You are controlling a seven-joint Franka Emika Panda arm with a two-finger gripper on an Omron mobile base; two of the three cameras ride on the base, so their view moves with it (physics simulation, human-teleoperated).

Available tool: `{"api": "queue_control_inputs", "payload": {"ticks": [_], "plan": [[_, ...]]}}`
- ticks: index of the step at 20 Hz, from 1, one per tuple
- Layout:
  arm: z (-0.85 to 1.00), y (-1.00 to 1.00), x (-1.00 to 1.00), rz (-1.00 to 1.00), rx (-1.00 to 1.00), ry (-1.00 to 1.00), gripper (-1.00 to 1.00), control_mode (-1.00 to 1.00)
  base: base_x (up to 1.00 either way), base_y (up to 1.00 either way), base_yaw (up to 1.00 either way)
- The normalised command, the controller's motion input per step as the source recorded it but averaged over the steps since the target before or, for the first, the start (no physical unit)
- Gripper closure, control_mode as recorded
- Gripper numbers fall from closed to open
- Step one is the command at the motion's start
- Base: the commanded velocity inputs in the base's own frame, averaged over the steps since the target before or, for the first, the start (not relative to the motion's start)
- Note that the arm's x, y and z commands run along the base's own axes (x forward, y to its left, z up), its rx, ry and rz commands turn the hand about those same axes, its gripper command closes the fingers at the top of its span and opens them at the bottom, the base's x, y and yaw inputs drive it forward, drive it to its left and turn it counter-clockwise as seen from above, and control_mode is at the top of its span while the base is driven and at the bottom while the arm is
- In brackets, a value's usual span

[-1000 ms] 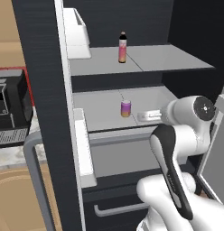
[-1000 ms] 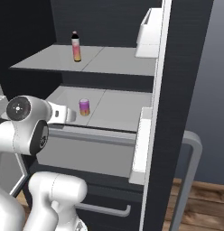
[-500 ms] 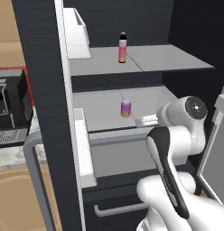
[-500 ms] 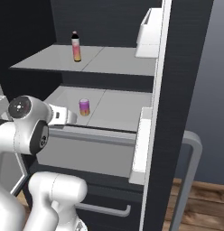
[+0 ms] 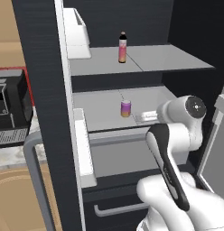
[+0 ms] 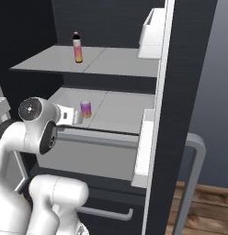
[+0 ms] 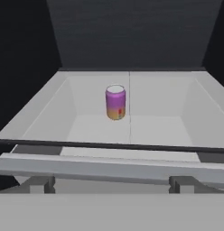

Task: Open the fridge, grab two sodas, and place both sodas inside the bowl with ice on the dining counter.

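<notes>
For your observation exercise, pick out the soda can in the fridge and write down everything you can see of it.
The can is short and cylindrical, with a pale flat top and a glossy body fading from purple through pink to yellow-orange at the base. It stands upright on the grey lower shelf of the open fridge, near the middle, well clear of the walls. Nothing touches it but the shelf. Any print on it is too small to read.
</notes>
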Motion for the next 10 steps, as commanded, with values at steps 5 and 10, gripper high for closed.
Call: {"api": "queue_control_inputs", "payload": {"ticks": [5, 10], "plan": [[0.03, 0.0, 0.4, 0.0, 0.07, -0.04, -1.0, -1.0, 0.0, 0.0, 0.0], [0.0, 0.0, 0.45, 0.0, 0.06, -0.01, -1.0, -1.0, 0.0, 0.0, 0.0]]}}
